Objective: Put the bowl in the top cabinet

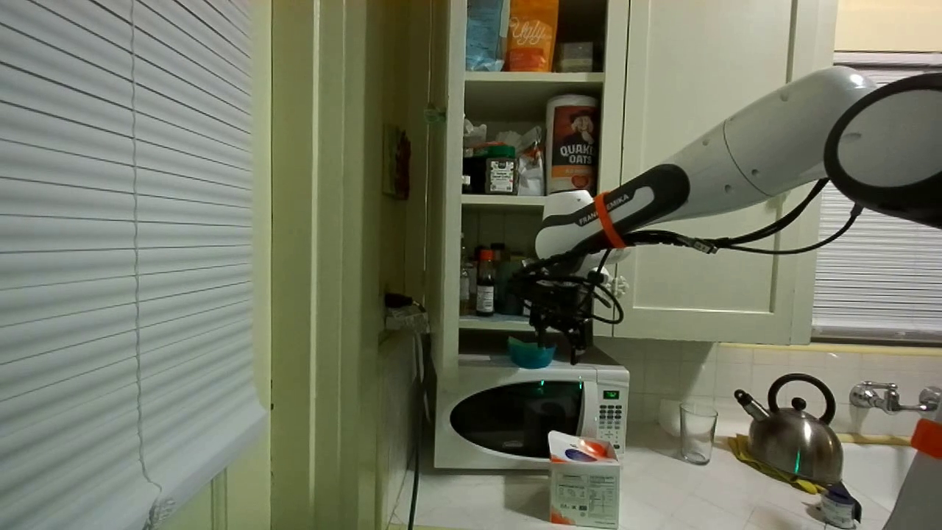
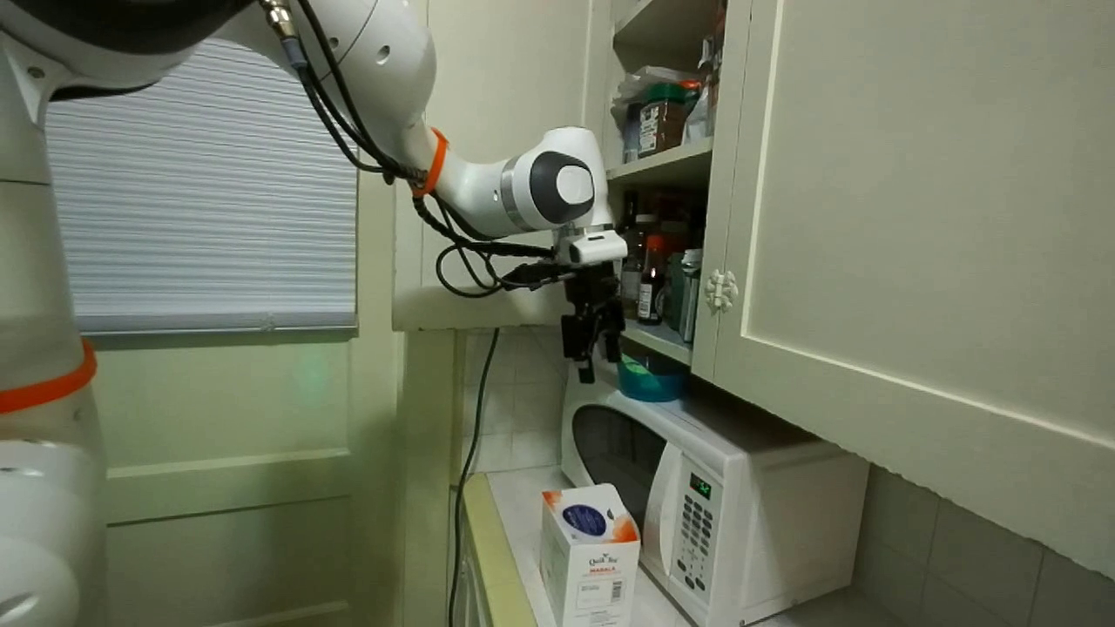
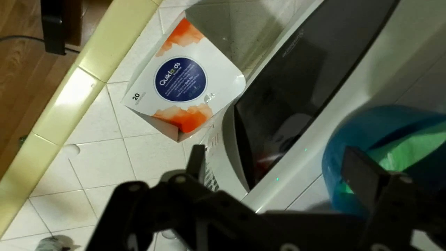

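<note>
A teal-blue bowl [image 1: 528, 355] with something green in it sits on top of the microwave. It also shows in an exterior view [image 2: 649, 385] and at the right of the wrist view [image 3: 339, 139]. No white bowl shows clearly. The top cabinet [image 1: 508, 199] stands open above the microwave, with filled shelves; its shelves also show in an exterior view [image 2: 666, 163]. My gripper [image 1: 559, 352] points down beside the bowl, in front of the lowest shelf [image 2: 601, 366]. Its fingers are apart with nothing between them [image 3: 276, 160]. One finger overlaps the bowl in the wrist view; I cannot tell whether they touch.
The white microwave [image 1: 515, 416] stands on the tiled counter. A white and orange box [image 3: 181, 78] stands in front of it. Bottles [image 1: 485, 283] fill the lowest shelf. A closed cabinet door [image 1: 706, 147] is alongside. A glass [image 1: 698, 434] and a kettle [image 1: 798, 442] stand further along.
</note>
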